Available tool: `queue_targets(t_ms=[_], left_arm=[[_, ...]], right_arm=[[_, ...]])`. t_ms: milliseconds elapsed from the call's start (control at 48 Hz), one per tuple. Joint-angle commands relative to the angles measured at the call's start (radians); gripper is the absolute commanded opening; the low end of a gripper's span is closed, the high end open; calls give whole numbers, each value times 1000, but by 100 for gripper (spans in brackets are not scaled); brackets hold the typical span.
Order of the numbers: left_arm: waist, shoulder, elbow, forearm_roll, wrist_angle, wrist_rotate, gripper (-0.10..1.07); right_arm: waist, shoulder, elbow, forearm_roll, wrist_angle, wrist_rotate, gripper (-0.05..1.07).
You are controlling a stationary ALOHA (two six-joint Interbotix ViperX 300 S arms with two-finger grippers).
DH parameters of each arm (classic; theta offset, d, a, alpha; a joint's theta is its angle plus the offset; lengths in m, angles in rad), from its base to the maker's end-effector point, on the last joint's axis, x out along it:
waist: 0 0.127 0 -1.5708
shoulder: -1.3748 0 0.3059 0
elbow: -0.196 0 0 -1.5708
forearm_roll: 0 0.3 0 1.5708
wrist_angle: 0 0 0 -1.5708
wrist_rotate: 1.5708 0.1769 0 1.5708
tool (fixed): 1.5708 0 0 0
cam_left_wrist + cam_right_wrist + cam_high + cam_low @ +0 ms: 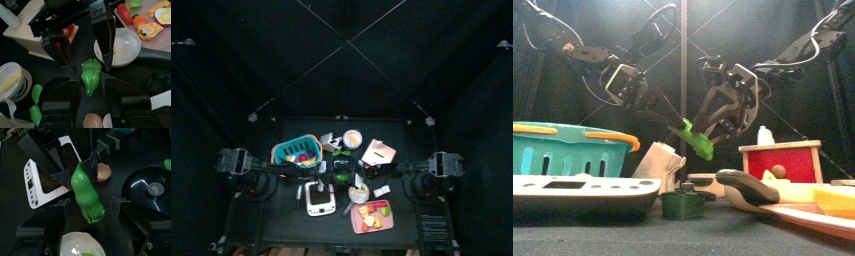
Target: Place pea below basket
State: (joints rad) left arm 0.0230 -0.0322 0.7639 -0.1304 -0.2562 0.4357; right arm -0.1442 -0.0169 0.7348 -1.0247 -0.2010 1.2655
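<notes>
Black table (285,225) | teal basket (564,148) holds toys | left pincer (89,203) grips pea (85,192) | right pincer (90,92) open

Mid-table airspace taken: left gripper (700,125) holds pea pod (694,138) aloft, right gripper (636,90) close beside it. Below: small dark green cup (683,204), white scale (580,194), teal basket (560,150) on the left, red-and-wood box (780,160) on the right. Front strip crowded; bare tabletop (285,215) front-left in top view.

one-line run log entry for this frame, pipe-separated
phase: pea mid-air, not placed | left pincer: holds pea pod | right pincer: open, beside pod | teal basket: at table's left side
</notes>
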Motion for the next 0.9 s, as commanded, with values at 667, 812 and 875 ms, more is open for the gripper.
queue_targets(t_ms=[667, 812, 875], left_arm=[[-213, -439, 376, -512, -35, -3, 59], [-247, -449, 423, -572, 3, -5, 59], [-249, -460, 446, -606, 9, -3, 59]], right_arm=[[0, -120, 49, 8, 5, -2, 97], [-3, -95, 34, 8, 3, -2, 97], [-3, -81, 31, 8, 5, -3, 97]])
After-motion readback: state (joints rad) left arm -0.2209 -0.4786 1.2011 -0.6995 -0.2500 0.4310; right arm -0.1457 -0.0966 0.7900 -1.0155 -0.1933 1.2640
